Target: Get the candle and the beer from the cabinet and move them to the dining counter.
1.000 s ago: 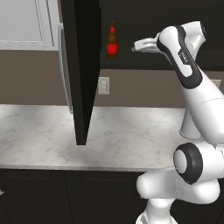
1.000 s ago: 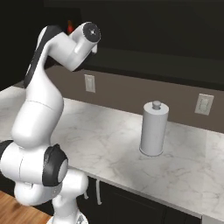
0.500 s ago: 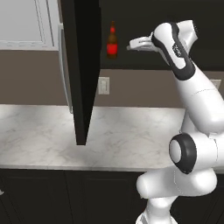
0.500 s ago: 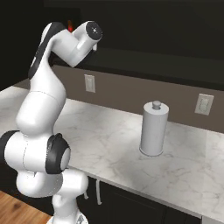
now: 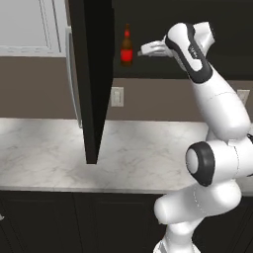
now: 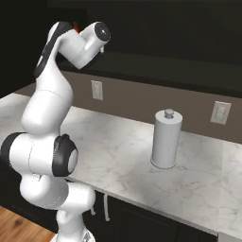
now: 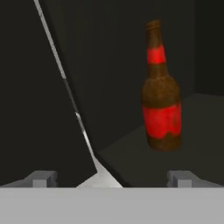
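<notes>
Left base view: above the marble worktop (image 5: 44, 153) the cabinet (image 5: 91, 74) door hangs open; the beer (image 5: 126, 47) stands on its shelf just ahead of the hand (image 5: 144, 50), nearer than a second ago. Hand view: fingers (image 7: 41, 178) spread, nothing held, beer (image 7: 161, 92) ahead, right. Nothing moved yet.

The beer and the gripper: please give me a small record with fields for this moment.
beer: upright on the shelf inside the cabinet, not held
cabinet door: swung open
gripper: open, level with the beer, just short of it, not touching
candle: cannot tell where it is
worktop: carries a white paper towel roll
</notes>
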### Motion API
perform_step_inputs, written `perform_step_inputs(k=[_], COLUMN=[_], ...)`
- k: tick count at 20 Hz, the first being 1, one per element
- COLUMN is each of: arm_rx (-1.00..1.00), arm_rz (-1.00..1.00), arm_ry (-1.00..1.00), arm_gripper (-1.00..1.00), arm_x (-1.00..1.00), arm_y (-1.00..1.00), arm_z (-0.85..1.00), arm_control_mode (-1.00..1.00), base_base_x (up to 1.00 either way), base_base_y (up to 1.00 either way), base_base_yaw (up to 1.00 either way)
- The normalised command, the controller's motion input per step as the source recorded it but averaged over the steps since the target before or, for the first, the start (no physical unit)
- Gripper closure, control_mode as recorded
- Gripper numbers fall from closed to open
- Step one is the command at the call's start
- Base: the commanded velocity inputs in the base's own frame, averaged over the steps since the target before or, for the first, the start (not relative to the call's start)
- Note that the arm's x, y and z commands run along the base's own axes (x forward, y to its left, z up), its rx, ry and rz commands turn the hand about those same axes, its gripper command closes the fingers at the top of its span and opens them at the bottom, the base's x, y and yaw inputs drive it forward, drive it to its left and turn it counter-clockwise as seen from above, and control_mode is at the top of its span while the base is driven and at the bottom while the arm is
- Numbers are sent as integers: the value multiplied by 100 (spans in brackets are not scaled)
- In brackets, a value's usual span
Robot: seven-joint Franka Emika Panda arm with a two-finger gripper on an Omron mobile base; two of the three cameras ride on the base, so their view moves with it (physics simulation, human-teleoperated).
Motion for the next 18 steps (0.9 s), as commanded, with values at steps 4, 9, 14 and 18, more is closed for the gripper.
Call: perform_step_inputs(k=[4,9,14,18], arm_rx=[-4,-4,-1,-1], arm_rz=[0,0,0,0], arm_ry=[0,0,0,0], arm_gripper=[-100,-100,-100,-100], arm_x=[26,20,14,20], arm_y=[10,14,10,2], arm_z=[-9,-6,-6,-9], arm_control_mode=[-100,-100,-100,-100], base_base_x=[0,0,0,0], base_base_y=[0,0,0,0], base_base_yaw=[0,0,0,0])
